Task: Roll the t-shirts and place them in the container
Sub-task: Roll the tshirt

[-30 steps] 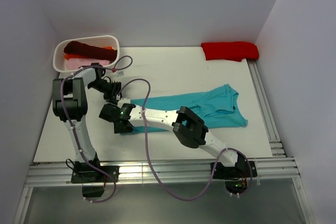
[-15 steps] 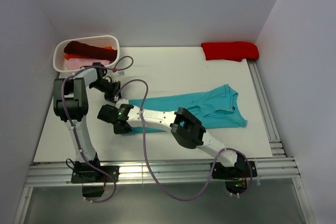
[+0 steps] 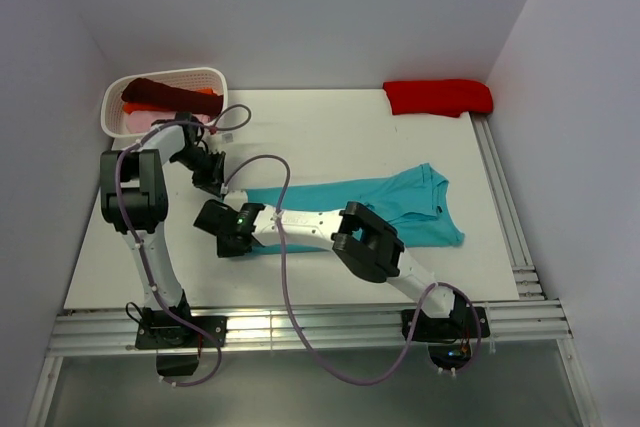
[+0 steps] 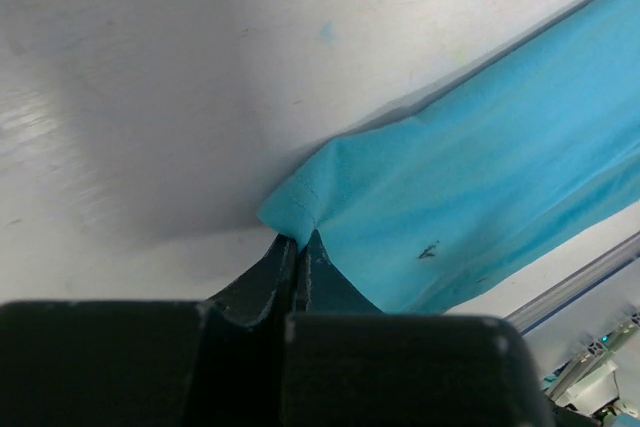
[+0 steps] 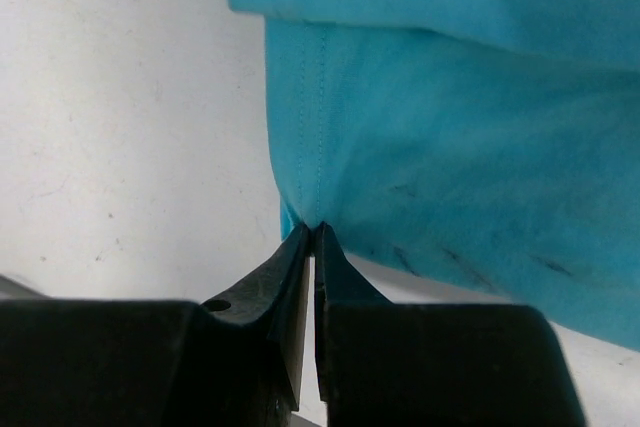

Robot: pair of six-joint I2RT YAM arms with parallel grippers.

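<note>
Two grippers pinched the left end of a teal t-shirt

At the far left corner of the white table (image 3: 330,137), a white basket (image 3: 170,72) held a maroon t-shirt (image 3: 160,94), an orange t-shirt (image 3: 206,92) and a pink t-shirt (image 3: 135,123). Just in front of it, the left gripper (image 3: 214,185) reached down to the far left corner of the teal t-shirt (image 3: 390,202), which lay folded into a long band across the middle of the table, its wider end to the right. Seen from the left wrist, the left gripper (image 4: 297,242) had its jaws pressed together on that corner, the teal t-shirt (image 4: 480,167) puckering at the tips and running off to the right. Nearer the arms, the right gripper (image 3: 226,239) met the same end at its near corner. The right wrist view showed the right gripper (image 5: 313,232) with its jaws closed on the hem, the teal t-shirt (image 5: 450,127) drawn to a point between them and spreading away ahead and to the right. A bright red t-shirt (image 3: 438,97) lay bunched at the far right corner, well apart from both grippers.
</note>
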